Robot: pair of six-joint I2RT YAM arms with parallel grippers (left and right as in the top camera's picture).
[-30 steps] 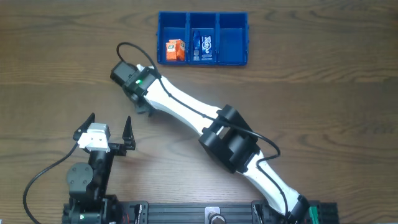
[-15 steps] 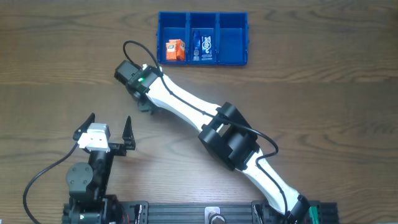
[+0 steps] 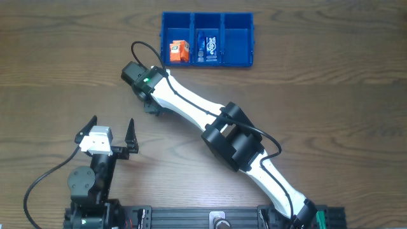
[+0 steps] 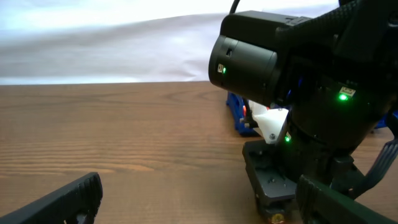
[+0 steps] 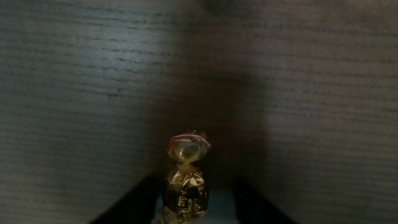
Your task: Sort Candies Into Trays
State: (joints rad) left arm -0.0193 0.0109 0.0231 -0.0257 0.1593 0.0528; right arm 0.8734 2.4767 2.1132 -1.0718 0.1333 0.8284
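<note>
A blue tray [image 3: 207,64] with three compartments stands at the far middle of the table. An orange candy [image 3: 179,51] lies in its left compartment and a blue-wrapped candy [image 3: 206,46] in the middle one. My right arm stretches across to the left, and its gripper [image 3: 151,108] hangs a short way in front of the tray's left end. In the right wrist view that gripper [image 5: 188,213] is closing on a gold-wrapped candy [image 5: 185,180] above bare wood. My left gripper [image 3: 113,122] stands open near the front left, with nothing between its fingers [image 4: 62,202].
The brown wooden table [image 3: 331,108] is bare to the right and at the far left. The right arm's elbow block [image 3: 233,141] sits over the middle. In the left wrist view the right arm's wrist [image 4: 305,99] looms close, with the tray [image 4: 239,118] behind it.
My right gripper has moved slightly down and right, and is closing on the gold candy. The left arm has not moved.
</note>
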